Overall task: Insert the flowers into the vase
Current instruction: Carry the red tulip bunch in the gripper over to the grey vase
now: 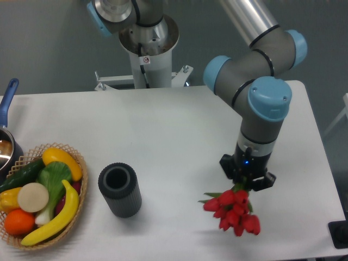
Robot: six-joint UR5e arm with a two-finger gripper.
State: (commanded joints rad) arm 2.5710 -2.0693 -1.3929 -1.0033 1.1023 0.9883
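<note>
Arm and gripper (246, 182) hang over the white table's (179, 130) right half, fingers clamped on the stems of the red tulips (232, 212), buds pointing down above the tabletop. Well to their left, the dark grey ribbed vase (119, 190) stands upright beside a wicker fruit basket (73, 212).

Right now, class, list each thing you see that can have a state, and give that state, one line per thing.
Flowers: held by the stems, lifted above the table, buds hanging low and tilted, not in the vase.
Vase: upright, mouth open, empty.
Gripper: shut on the flowers.
Basket: full of fruit and vegetables.
Pot: at the table's left edge, partly out of view, no lid.
</note>
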